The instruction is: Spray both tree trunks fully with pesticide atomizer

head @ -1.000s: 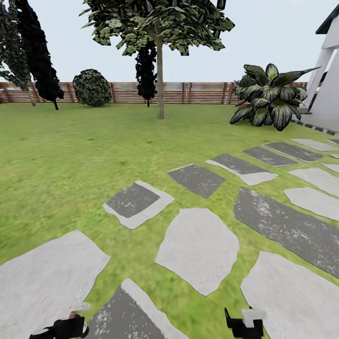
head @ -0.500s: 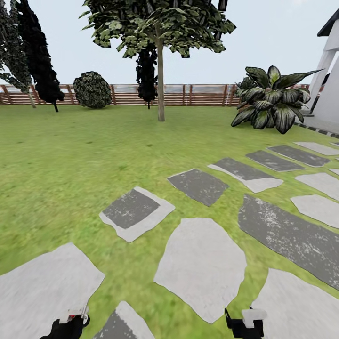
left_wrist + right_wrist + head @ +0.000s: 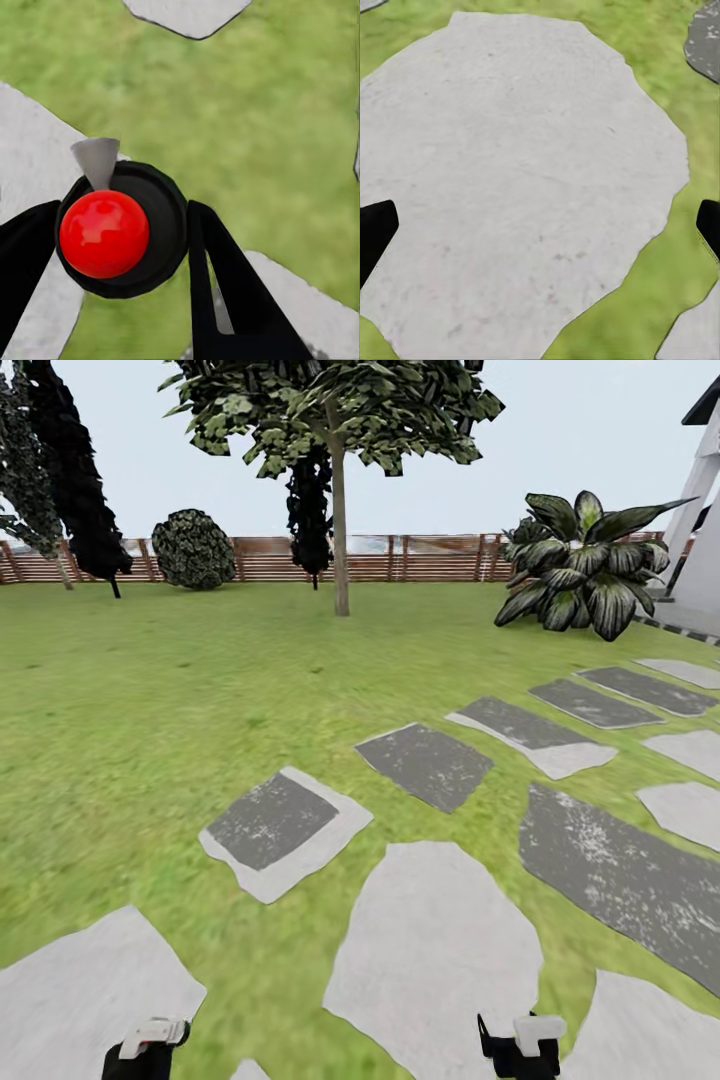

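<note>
In the left wrist view the pesticide atomizer point(image 3: 112, 232), a black bottle with a round red top and a grey nozzle, sits between the black fingers of my left gripper point(image 3: 120, 244), which is shut on it. That gripper point(image 3: 145, 1052) shows at the head view's lower left edge. My right gripper point(image 3: 520, 1045) is at the lower edge, and in its wrist view point(image 3: 540, 225) it is open over a pale slab. One tree with a bare grey-brown trunk point(image 3: 340, 535) stands far ahead on the garden lawn point(image 3: 150, 690).
Grey and white stepping slabs point(image 3: 435, 950) run ahead and to the right across the grass. A large leafy plant point(image 3: 585, 565) and a white building point(image 3: 700, 550) stand at right. A slat fence point(image 3: 430, 558), a round shrub point(image 3: 193, 548) and black columnar trees point(image 3: 75, 480) line the back.
The whole head view has shifted: the slabs have slid down and nearer, so the camera has moved forward. The left gripper keeps hold of the atomizer.
</note>
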Available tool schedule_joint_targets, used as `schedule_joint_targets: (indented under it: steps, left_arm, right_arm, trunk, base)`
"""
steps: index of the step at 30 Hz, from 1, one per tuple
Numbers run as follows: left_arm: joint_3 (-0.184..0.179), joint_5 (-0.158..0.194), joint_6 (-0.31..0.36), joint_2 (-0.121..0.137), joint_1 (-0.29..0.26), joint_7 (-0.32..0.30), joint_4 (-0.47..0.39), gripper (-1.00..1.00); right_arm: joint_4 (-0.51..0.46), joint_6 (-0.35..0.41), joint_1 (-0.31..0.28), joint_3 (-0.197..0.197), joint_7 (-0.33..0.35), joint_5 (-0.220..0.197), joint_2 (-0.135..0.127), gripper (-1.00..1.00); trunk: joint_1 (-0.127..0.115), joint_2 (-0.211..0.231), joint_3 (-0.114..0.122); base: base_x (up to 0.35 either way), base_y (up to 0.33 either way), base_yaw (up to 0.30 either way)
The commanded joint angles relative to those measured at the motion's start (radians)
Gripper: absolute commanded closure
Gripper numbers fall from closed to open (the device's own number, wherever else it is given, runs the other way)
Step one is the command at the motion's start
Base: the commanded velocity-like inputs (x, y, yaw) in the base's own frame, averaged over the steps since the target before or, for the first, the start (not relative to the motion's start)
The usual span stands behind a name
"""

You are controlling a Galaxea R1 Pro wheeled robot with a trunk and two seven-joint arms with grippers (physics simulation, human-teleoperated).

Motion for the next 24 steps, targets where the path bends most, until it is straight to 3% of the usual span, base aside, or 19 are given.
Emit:
schedule_joint_targets:
  steps: [1, 24]
  left_arm:
    - [0.009, -0.009, -0.012, 0.000, 0.002, -0.005, 0.001, 1.00]
    - [0.010, -0.009, -0.026, -0.002, 0.012, -0.004, 0.001, 1.00]
  right_arm:
    - [0.001, -0.002, -0.001, 0.000, -0.006, 0.006, 0.000, -1.00]
    - [0.001, -0.002, -0.001, 0.000, -0.007, 0.006, 0.000, -1.00]
  trunk:
    - [0.000, 0.000, -0.001]
    - [0.000, 0.000, -0.001]
  base:
    - [0.339, 0.000, 0.000]
    - [0.339, 0.000, 0.000]
